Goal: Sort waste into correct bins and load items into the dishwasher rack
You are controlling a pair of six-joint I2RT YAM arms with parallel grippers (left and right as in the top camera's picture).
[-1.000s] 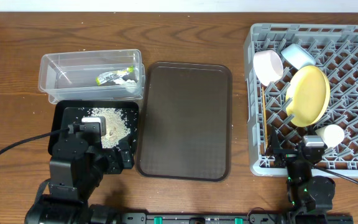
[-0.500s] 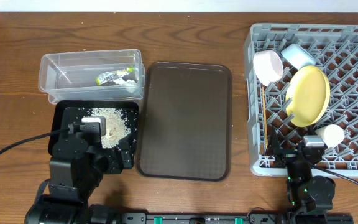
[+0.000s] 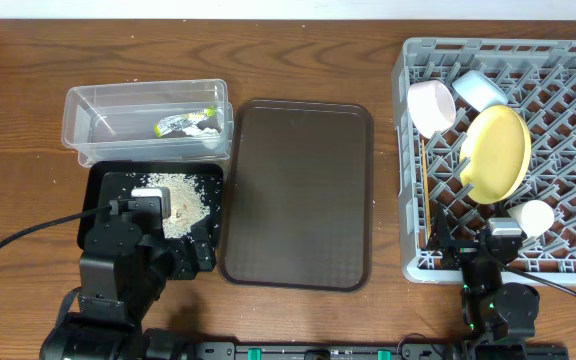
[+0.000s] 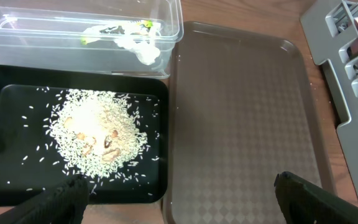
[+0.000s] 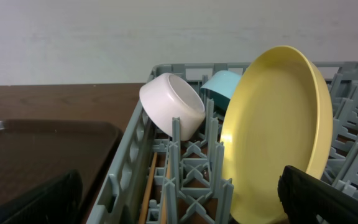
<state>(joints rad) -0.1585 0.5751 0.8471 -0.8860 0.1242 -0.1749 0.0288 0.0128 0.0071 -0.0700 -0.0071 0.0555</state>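
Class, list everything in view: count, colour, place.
table: 1, brown, under everything.
tub: 1, clear, far left.
wrapper: 1, green-yellow, in tub.
black tray: 1, black, near left.
rice: 1 heap, white, in black tray.
brown tray: 1, brown, centre.
rack: 1, grey, right.
white bowl: 1, white, in rack.
blue bowl: 1, blue, in rack.
plate: 1, yellow, in rack.
cup: 1, white, in rack.
chopsticks: count unclear, wooden, in rack.
left gripper: 1, black, over black tray.
right gripper: 1, black, by rack.
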